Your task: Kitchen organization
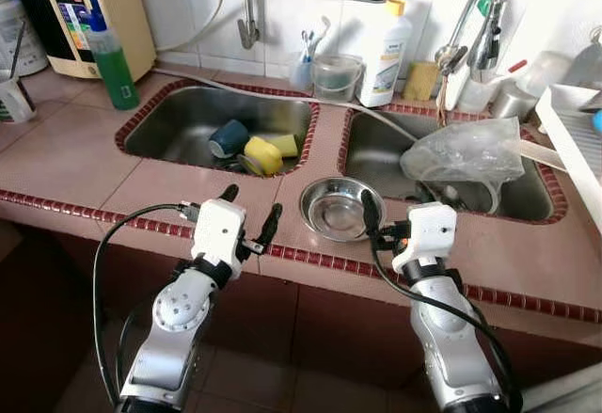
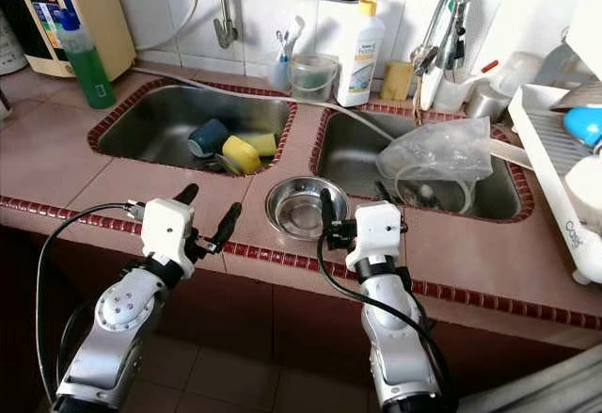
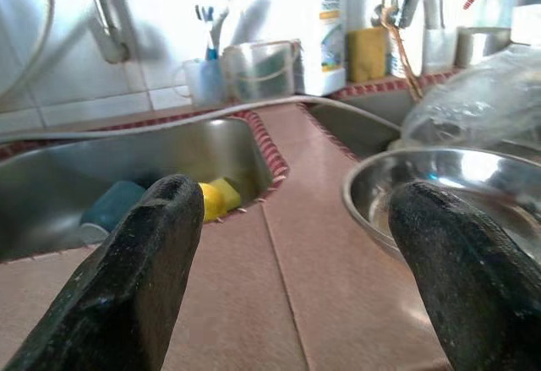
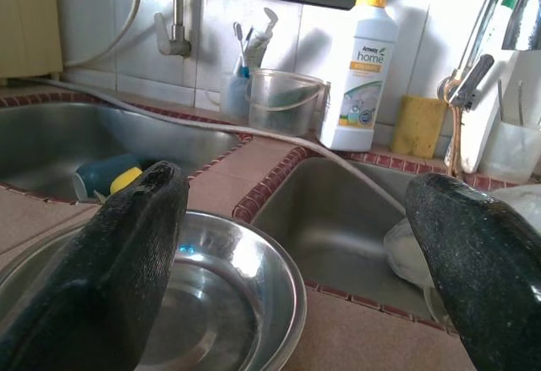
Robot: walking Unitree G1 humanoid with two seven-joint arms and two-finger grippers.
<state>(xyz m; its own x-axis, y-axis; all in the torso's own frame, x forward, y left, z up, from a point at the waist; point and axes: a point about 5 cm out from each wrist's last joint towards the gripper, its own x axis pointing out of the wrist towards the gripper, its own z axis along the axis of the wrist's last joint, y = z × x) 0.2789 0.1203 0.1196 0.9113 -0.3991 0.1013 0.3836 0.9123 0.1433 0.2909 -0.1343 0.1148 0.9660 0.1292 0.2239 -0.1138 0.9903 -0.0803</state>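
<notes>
— Where's the bowl?

— Your steel bowl sits on the pink tiled surface, on the strip between the two sinks, near the front edge.

— And my pincers?

— Your right pincer is spread wide just in front of the bowl; one finger stands at the bowl's right rim, but you can't tell from here whether it touches. Your left pincer is also wide apart, hovering over the surface just left of the bowl, holding nothing.

— What's around it?

— In the left sink you have a blue cup lying beside yellow sponges. The right sink holds a crumpled clear plastic bag. Behind, a white detergent bottle stands against the wall, next to a clear container. A green bottle stands at far left.
</notes>
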